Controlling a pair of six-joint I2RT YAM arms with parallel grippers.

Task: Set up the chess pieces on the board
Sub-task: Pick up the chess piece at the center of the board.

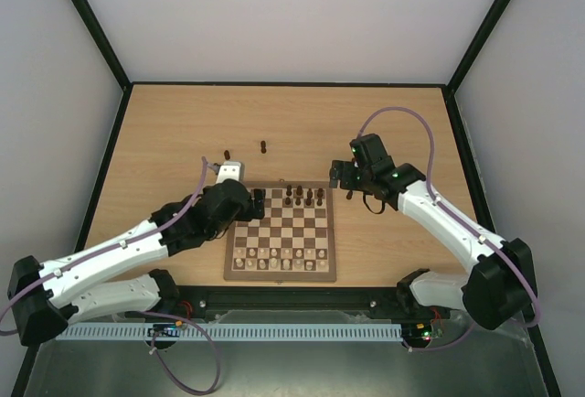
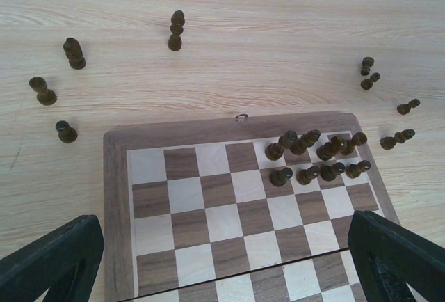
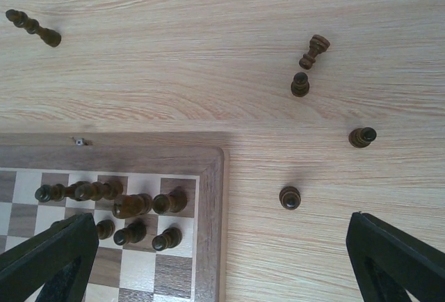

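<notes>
My left end effector (image 2: 222,264) and right end effector (image 3: 221,264) are spread and empty; the chess pieces (image 2: 281,176), some on the board (image 2: 208,222), others loose on the surface (image 2: 278,17), look light and tippy, so I'd pinch mid-stem.

A light wood surface (image 1: 164,132) carries pale cream chessmen (image 1: 279,258) in rows toward its near side. A slotted grey rail (image 1: 274,332) runs along the near edge.
</notes>
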